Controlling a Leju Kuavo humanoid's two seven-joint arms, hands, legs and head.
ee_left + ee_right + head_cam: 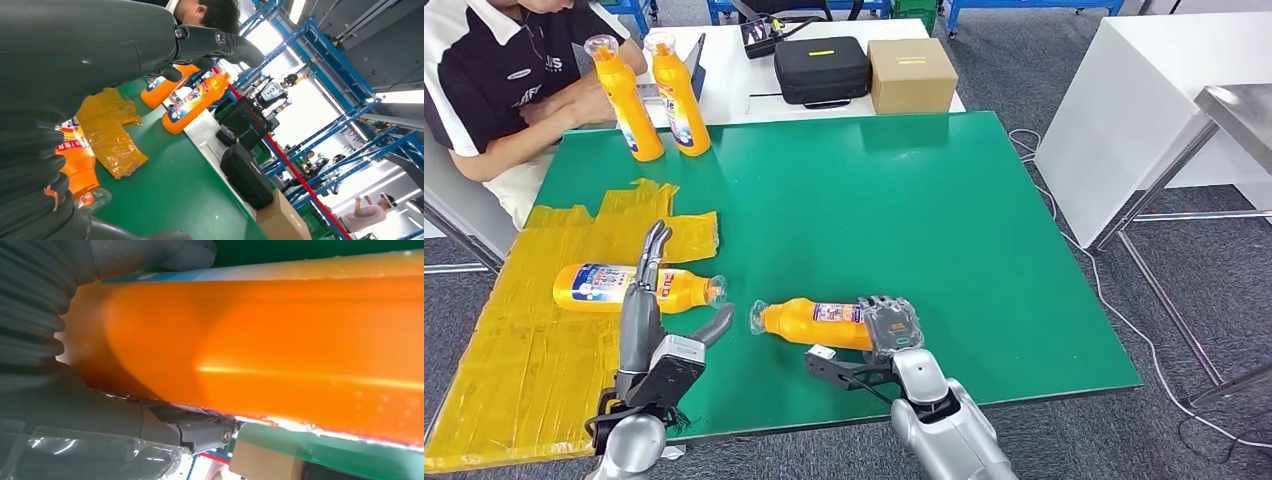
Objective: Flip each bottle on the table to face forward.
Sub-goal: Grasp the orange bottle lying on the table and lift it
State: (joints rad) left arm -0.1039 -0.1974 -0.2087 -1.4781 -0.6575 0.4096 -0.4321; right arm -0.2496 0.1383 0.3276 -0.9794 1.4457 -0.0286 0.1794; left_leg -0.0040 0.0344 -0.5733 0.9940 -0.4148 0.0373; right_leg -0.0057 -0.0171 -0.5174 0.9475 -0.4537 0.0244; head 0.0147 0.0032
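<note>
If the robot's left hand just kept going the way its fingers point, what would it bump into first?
Most likely the lying bottle on the yellow sheet: the left hand has its fingers reaching across it already. Whether they touch it or hover above is unclear.

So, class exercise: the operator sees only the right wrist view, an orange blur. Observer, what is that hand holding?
Observer: The right hand grips the base end of an orange bottle lying on the green table.
Operator: Which way does its cap point?
Observer: Toward a second lying bottle, on the yellow sheet.
Operator: And the left hand?
Observer: The left hand hovers over that bottle, fingers spread.
Operator: Any others?
Observer: Two upright bottles stand beside a seated person.
</note>
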